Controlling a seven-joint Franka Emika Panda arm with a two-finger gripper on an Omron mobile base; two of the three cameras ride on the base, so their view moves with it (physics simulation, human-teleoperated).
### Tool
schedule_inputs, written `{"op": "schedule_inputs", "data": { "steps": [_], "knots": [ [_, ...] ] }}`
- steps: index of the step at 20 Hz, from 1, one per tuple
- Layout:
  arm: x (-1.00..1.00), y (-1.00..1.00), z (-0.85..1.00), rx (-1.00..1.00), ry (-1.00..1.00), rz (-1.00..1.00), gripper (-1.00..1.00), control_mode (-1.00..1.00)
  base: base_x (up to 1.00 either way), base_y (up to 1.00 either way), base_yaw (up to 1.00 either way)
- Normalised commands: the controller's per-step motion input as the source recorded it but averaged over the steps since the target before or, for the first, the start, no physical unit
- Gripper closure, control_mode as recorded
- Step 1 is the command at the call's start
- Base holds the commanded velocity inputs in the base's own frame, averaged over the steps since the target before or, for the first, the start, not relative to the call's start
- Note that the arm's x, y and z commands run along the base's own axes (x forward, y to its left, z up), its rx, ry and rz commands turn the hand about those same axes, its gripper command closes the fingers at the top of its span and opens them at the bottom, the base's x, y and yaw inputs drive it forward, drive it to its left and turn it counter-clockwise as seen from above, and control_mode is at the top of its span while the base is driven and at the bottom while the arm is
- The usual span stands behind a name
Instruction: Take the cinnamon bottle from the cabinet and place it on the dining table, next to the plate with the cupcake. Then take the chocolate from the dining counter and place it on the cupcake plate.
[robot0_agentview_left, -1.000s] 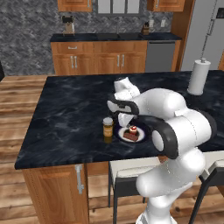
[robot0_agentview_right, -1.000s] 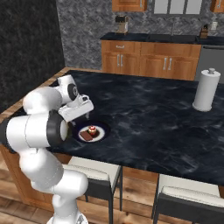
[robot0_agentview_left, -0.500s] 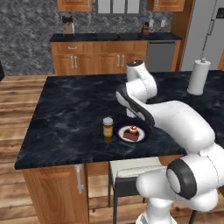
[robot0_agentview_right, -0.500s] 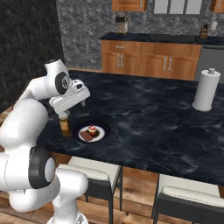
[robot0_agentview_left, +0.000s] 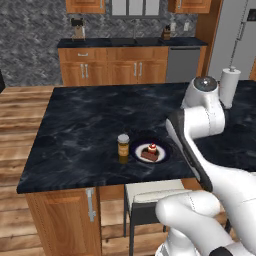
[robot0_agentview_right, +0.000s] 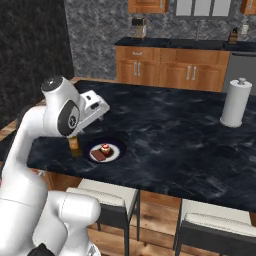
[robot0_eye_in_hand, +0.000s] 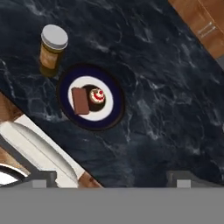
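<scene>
The cinnamon bottle (robot0_agentview_left: 123, 147) (robot0_eye_in_hand: 52, 49), amber with a grey cap, stands upright on the dark dining counter just beside the plate (robot0_agentview_left: 161, 155) (robot0_agentview_right: 118, 150) (robot0_eye_in_hand: 110, 114). On the plate sit a cupcake (robot0_eye_in_hand: 96, 97) (robot0_agentview_right: 105, 148) with a red cherry and a brown chocolate (robot0_eye_in_hand: 80, 100) (robot0_agentview_right: 99, 155) bar lying flat beside it. My gripper (robot0_eye_in_hand: 113, 180) (robot0_agentview_right: 98, 111) hangs open well above the plate and bottle, with nothing between its fingertips (robot0_eye_in_hand: 43, 178).
A white paper towel roll (robot0_agentview_left: 230, 85) (robot0_agentview_right: 235, 102) stands far right on the counter (robot0_agentview_left: 85, 125). Padded stools (robot0_agentview_right: 107, 200) (robot0_agentview_left: 150, 192) are tucked under the counter's near edge. Wooden cabinets (robot0_agentview_left: 130, 70) line the back wall.
The arm has risen and drawn back from just over the plate. The jaws stay open. Bottle, cupcake and chocolate have not moved.
</scene>
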Motion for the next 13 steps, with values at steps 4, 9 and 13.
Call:
{"op": "schedule_inputs", "data": {
  "steps": [4,9,13],
  "knots": [
    [-0.57,-0.6,0.15,0.12,-0.29,0.0,-1.0,-1.0,0.0,0.0,0.0],
    [-0.13,-0.42,0.06,0.12,-0.09,0.0,-1.0,-1.0,0.0,0.0,0.0],
    [-0.04,-0.56,0.01,0.18,0.0,-0.02,-1.0,-1.0,0.0,0.0,0.0]
  ]
}}
